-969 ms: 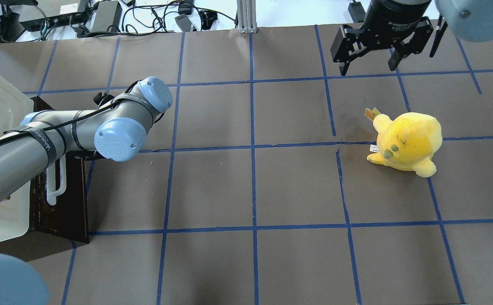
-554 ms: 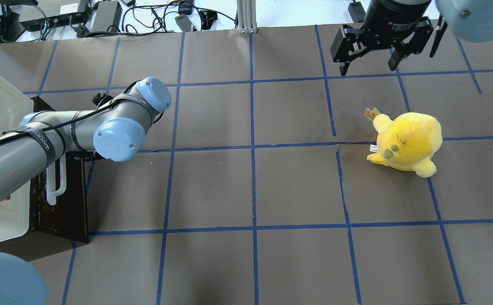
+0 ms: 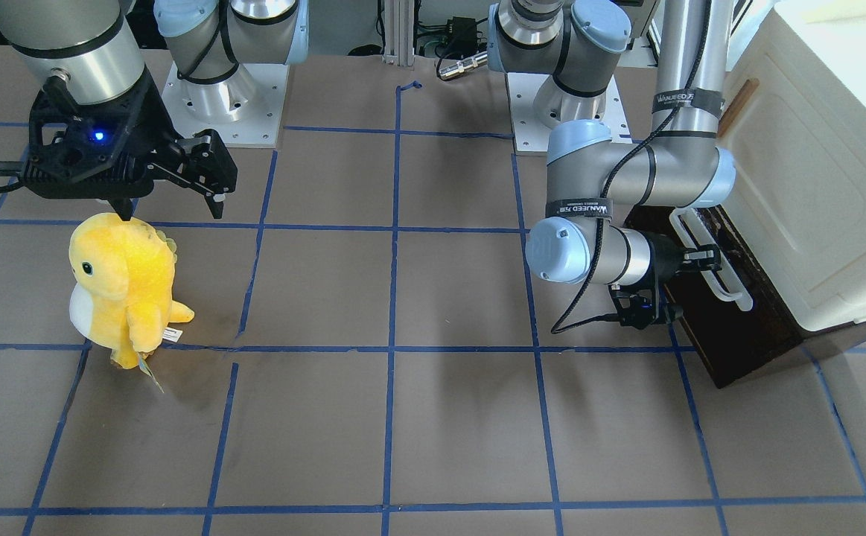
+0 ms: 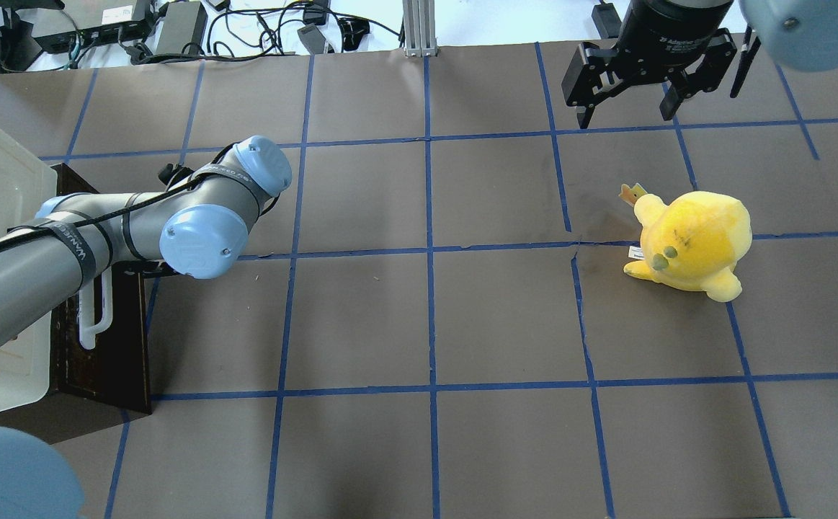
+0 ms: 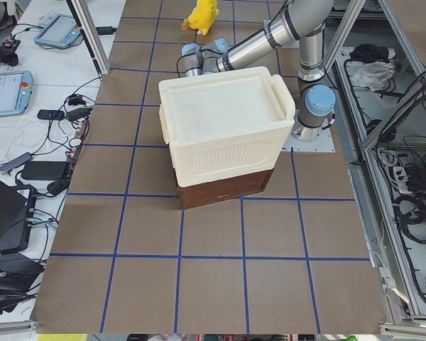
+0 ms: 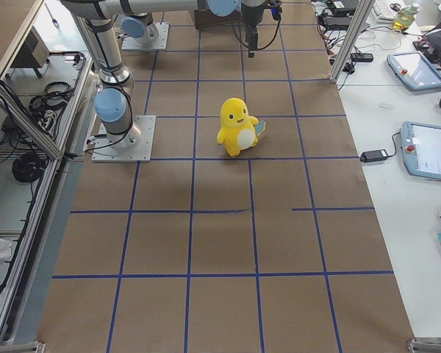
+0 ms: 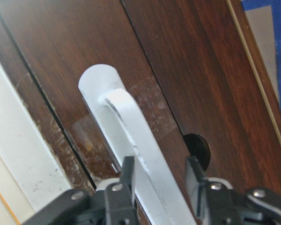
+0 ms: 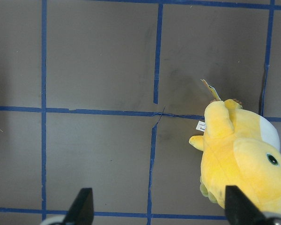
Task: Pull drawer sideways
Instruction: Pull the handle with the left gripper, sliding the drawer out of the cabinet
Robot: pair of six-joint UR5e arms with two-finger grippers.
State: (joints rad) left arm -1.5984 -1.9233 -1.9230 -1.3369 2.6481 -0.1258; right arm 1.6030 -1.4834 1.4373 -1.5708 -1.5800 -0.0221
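The drawer (image 3: 730, 327) has a dark brown wooden front under a cream cabinet (image 3: 812, 186). It also shows in the overhead view (image 4: 112, 339). Its long white bar handle (image 3: 723, 279) runs along the front. My left gripper (image 3: 704, 257) reaches in sideways at the handle's middle. In the left wrist view its two fingers straddle the white handle (image 7: 131, 126), with a gap still between the bar and the right finger. In the overhead view the forearm hides this gripper. My right gripper (image 4: 627, 108) hangs open and empty far across the table.
A yellow plush toy (image 4: 692, 241) stands on the brown paper near the right gripper and also shows in the right wrist view (image 8: 243, 159). Blue tape lines grid the table. Cables and boxes lie beyond the far edge.
The left arm's elbow and wrist shifted only slightly, a little left and back again. The drawer front and handle stay in the same place. The right arm has not moved.
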